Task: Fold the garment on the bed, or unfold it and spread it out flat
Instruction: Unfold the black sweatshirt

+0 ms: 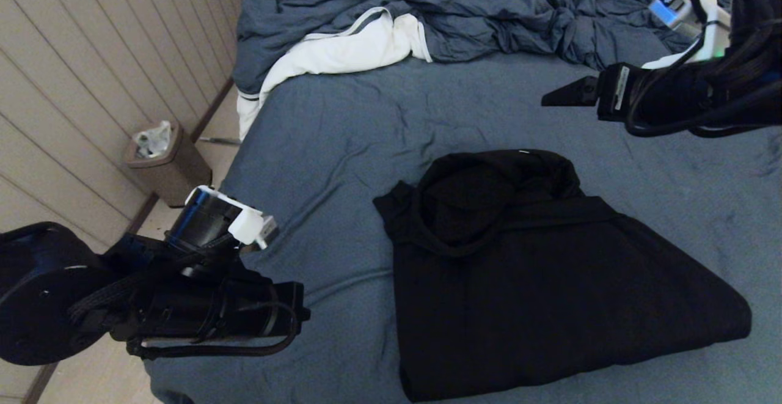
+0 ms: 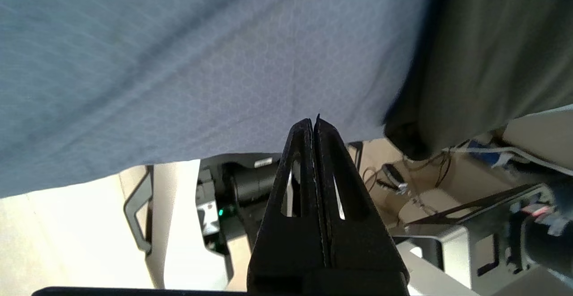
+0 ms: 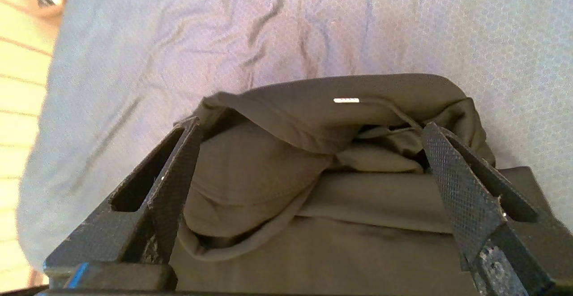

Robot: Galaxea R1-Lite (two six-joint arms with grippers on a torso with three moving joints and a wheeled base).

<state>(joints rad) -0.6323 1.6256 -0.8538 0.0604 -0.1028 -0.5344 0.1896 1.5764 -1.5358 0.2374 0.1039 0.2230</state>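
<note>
The black hoodie lies folded into a compact block on the blue-grey bed, its hood bunched on the far end. My right gripper hovers above and beyond the hood; in the right wrist view it is open, its fingers spread to either side of the hood with nothing held. My left arm sits at the bed's near left edge. In the left wrist view my left gripper is shut and empty, and a dark edge of the hoodie lies off to one side.
A rumpled blue-grey comforter and a white cloth with a dark stripe are heaped at the far end of the bed. A brown waste bin stands on the floor by the panelled wall at left.
</note>
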